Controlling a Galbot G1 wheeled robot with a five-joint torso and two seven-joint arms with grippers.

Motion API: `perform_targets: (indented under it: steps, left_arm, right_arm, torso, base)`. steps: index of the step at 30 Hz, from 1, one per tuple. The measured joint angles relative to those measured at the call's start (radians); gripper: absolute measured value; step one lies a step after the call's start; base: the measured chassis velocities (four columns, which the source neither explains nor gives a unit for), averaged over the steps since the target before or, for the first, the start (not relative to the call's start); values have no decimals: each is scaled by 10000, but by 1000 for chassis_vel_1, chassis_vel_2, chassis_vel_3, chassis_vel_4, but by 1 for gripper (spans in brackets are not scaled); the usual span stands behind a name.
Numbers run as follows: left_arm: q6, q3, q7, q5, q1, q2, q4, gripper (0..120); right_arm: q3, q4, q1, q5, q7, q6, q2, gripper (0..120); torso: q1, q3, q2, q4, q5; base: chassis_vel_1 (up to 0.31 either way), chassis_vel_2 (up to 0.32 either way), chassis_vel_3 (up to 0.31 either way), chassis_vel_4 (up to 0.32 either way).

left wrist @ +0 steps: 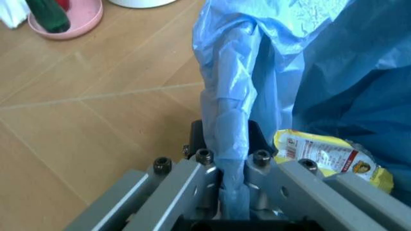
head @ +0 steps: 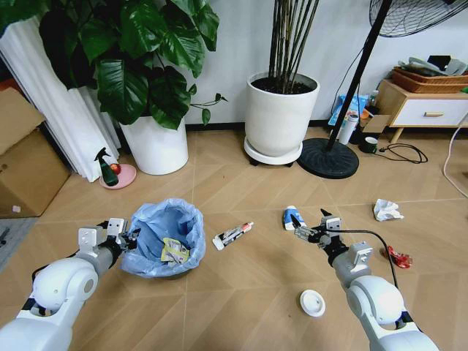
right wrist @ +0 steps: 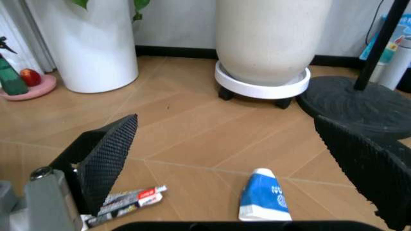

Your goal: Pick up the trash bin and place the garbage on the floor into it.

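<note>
Trash bin (head: 162, 241), crinkled blue liner, yellow packet inside

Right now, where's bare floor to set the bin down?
Bare floor lies between the bin, held by the left gripper, and the lid. It is crowded ahead of the open right gripper: tube, blue squeeze tube.

A light wooden floor (head: 241, 285) in a chevron pattern runs up to a pale wall (head: 234, 44) with a dark skirting board. Against the wall stand two white pots (head: 155, 146), one with a broad-leaved plant (head: 139, 58), the other, on a wheeled tray, with thin stems (head: 291, 36). A fan's round black base (head: 327, 158) sits just beside that pot. A cardboard box (head: 25, 164) is at the left, a low wooden cabinet (head: 424, 110) with a white drawer at the right. A pink dish (head: 117, 175) holds a green spray bottle.
</note>
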Motion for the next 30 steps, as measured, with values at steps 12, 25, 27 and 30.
perform_targets:
  steps: [12, 25, 27, 30]
  left_arm:
    - [0, -53, -1, 4, 43, 0, 4, 0]
    - [0, -46, -20, -58, 16, 109, -35, 0]
    - [0, 7, -23, -65, -54, 122, -6, 0]
    - [0, 36, -20, -67, -104, 123, 61, 0]
  right_arm:
    - [-134, -271, 115, 7, -167, -33, -65, 100]
    - [-425, -1374, 963, 512, -974, -36, -1215, 100]
    - [-514, -1729, 1225, 648, -1321, -17, -1593, 100]
    - [-846, -2607, 1950, 739, -2254, 71, -2209, 100]
  torso:
    - [2, 0, 0, 1, -2]
    - [0, 0, 0, 2, 0]
    - [0, 0, 0, 2, 0]
    - [0, -1, 0, 0, -3]
  base:
    - [-128, 129, 131, -138]
    - [-9, 18, 10, -12]
    - [0, 0, 0, 0]
    - [0, 0, 0, 0]
